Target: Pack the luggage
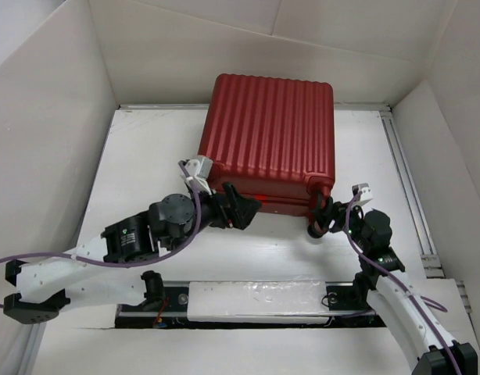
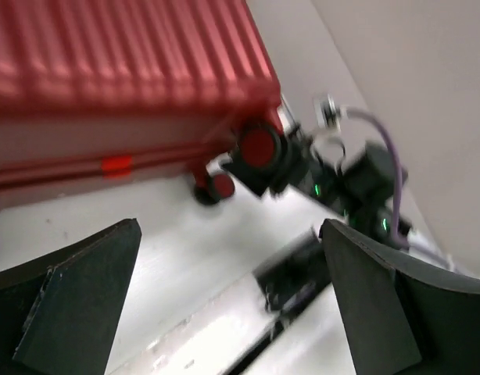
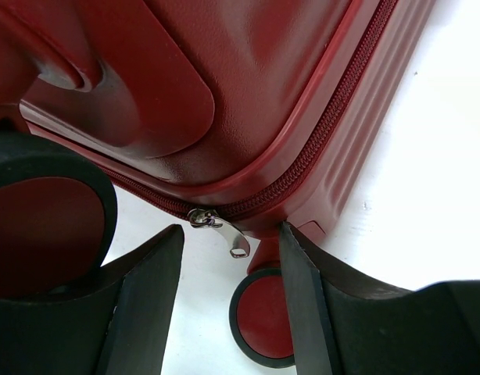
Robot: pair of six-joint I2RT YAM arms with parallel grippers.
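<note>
The luggage [image 1: 271,133] is a dark red ribbed suitcase, lying shut and flat at the back middle of the table. My right gripper [image 1: 319,222] is at its near right corner. In the right wrist view it [image 3: 231,234] stands open, its fingers on either side of the silver zipper pull [image 3: 218,223] without pinching it. A red wheel [image 3: 263,322] sits just below. My left gripper [image 1: 238,208] is at the suitcase's near edge, left of centre. In the left wrist view it [image 2: 231,230] is wide open with nothing between its fingers, the suitcase [image 2: 123,70] above.
White cardboard walls [image 1: 52,117] box in the table on three sides. A metal rail [image 1: 406,176] runs along the right edge, and the arms' mounting bar [image 1: 256,301] lies at the near edge. The right arm [image 2: 361,176] shows blurred in the left wrist view.
</note>
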